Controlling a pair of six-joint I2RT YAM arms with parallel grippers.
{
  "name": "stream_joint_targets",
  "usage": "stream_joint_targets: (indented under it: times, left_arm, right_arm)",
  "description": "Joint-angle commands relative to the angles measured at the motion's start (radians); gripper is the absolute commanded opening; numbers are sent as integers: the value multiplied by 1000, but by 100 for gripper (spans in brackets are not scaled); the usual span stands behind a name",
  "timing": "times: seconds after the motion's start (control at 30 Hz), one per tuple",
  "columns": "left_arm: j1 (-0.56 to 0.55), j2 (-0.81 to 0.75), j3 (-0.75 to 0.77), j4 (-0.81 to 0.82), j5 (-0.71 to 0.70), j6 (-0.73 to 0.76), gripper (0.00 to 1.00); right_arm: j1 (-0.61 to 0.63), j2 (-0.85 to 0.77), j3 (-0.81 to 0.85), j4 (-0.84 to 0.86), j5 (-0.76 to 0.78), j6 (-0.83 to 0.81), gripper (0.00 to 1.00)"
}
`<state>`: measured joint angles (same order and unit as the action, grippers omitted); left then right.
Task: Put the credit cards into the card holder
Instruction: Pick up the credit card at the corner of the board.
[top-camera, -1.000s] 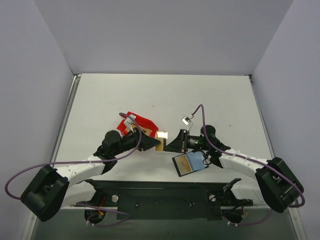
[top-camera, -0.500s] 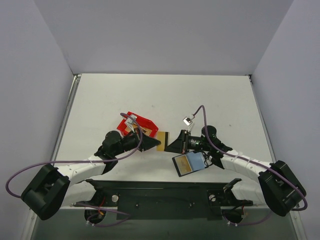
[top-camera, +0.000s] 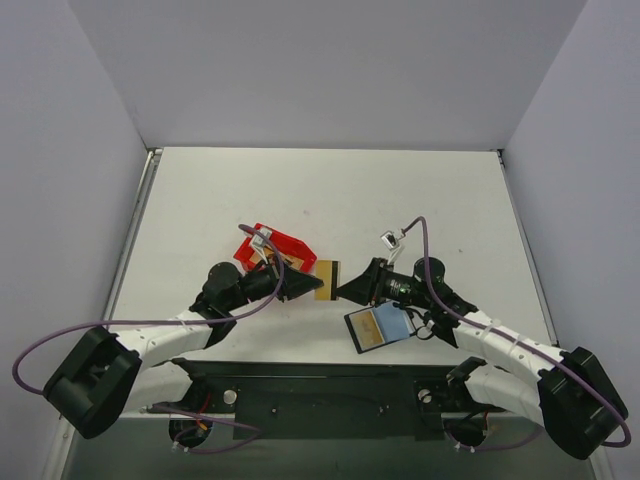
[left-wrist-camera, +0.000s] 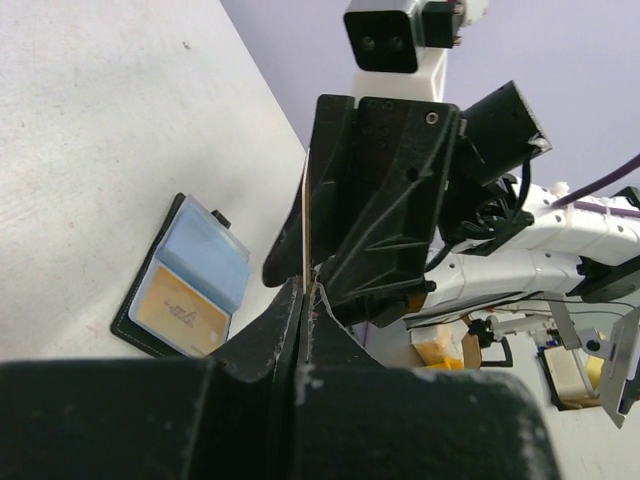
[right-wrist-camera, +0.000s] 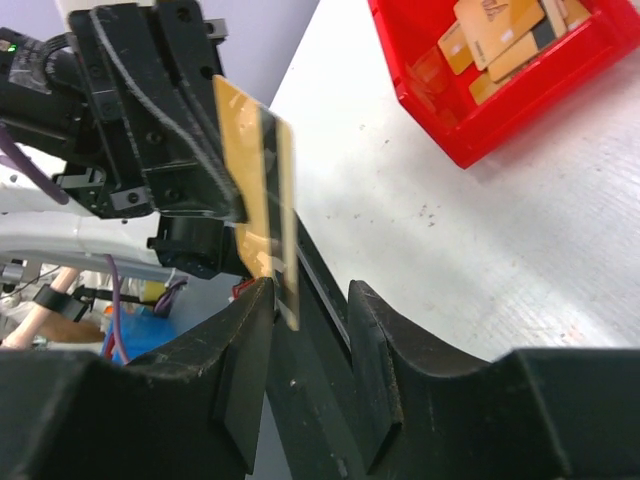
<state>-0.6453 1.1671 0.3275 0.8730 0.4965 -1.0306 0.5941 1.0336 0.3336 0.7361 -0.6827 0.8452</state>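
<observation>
My left gripper (top-camera: 314, 288) is shut on a gold credit card (top-camera: 327, 279) with a dark stripe and holds it flat above the table. The left wrist view shows the card (left-wrist-camera: 305, 215) edge-on between the closed fingertips (left-wrist-camera: 290, 300). My right gripper (top-camera: 343, 290) faces it, open, with the card's free edge (right-wrist-camera: 262, 190) between its jaws, close to the left finger (right-wrist-camera: 245, 330). The card holder (top-camera: 380, 327) lies open under the right arm, pale blue inside, with a gold card in one pocket (left-wrist-camera: 180, 310).
A red bin (top-camera: 277, 247) behind the left gripper holds several more gold cards (right-wrist-camera: 490, 30). The table's white surface (top-camera: 330, 200) stretches to the back wall. The black arm mount (top-camera: 320, 395) runs along the near edge.
The right arm's elbow has swung right and the gripper has drawn back slightly. The left gripper has barely moved the card.
</observation>
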Motion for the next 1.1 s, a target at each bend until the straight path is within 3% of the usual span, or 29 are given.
stream_joint_targets:
  times: [0.0,0.33,0.7,1.07]
  left_arm:
    - [-4,6,-1,127,50,-39,0]
    - [-17,34,7,136,65,-46,0]
    - [-25,75,15,173,86,-59,0]
    - [-25,57,10,159,68,-56,0]
  right_arm:
    - [-8,-15,-31,141,58,26,32]
    - [-11,19,-42,302,49,81,32]
    - [-11,29,-39,306,20,86,24]
    - [-11,51,-33,306,-2,92,23]
